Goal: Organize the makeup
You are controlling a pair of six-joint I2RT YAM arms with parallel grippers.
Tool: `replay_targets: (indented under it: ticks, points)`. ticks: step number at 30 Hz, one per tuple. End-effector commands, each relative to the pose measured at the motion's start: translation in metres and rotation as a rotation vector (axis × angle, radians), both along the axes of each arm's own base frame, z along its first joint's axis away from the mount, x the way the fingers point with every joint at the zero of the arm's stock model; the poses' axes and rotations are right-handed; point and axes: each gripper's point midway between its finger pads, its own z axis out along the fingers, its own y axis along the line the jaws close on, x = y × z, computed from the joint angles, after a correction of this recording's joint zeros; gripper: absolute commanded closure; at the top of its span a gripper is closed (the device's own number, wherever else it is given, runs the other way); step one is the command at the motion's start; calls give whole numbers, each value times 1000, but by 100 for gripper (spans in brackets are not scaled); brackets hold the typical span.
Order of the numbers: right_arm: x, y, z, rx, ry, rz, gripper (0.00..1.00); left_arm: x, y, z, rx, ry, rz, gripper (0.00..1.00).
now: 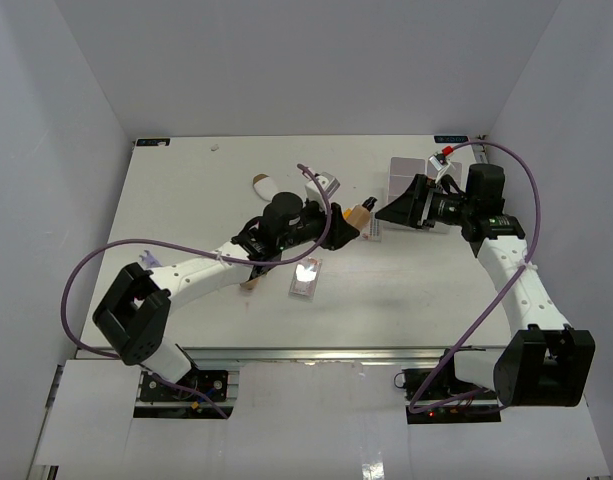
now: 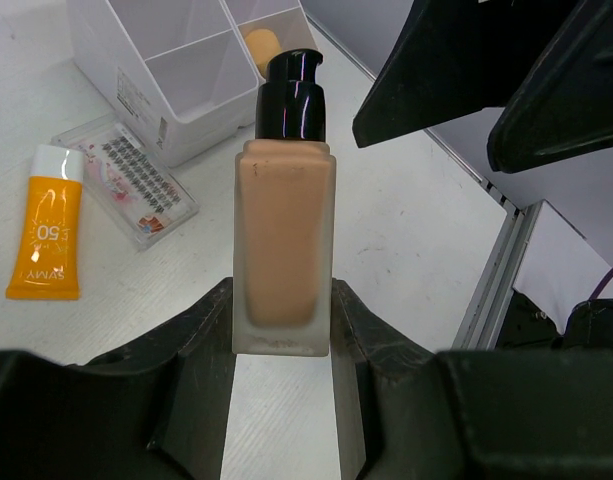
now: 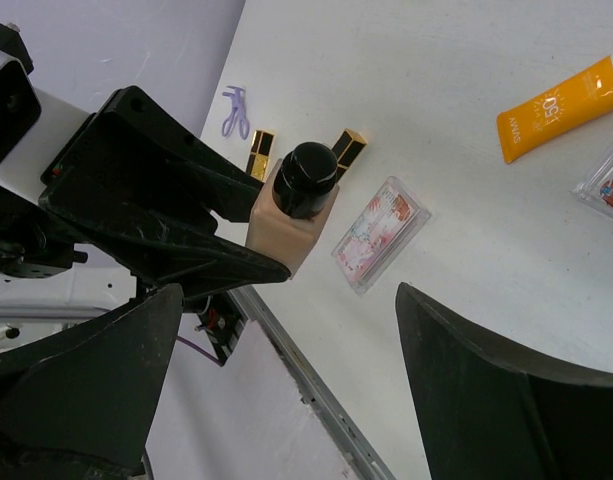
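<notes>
Early stage. Left fingers [image 2: 191, 345] grip the tan bottle [image 2: 284, 240] near the box [image 2: 186, 75]. Right fingers [image 3: 486, 390] gape wide, facing it. One sponge [image 2: 260, 44] is boxed. Tube [image 2: 48, 235] and palette [image 2: 126, 180] lie loose on the desk [image 2: 406, 240].

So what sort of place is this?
Probably a robot test booth: plain white walls enclose a white table, with a white left arm and right arm bolted at its near edge.
</notes>
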Motion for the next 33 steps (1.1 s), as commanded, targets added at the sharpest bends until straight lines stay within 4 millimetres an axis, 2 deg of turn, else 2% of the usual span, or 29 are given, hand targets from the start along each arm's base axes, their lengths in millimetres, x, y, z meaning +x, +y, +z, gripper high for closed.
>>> replay_targets:
  ticks: [1,13,24,33]
  points:
    - [5,4,3,12,-16,7,10,0,-15,39,-80,-75,-20,100]
    - [12,3,-12,-20,12,-25,19,-12,-33,41,-90,-78,-60,100]
    - [14,1,-16,-32,16,-32,26,-19,-45,48,-98,-89,-83,100]
    - [9,2,-17,-26,22,-21,42,-16,-53,43,-71,-97,-80,100]
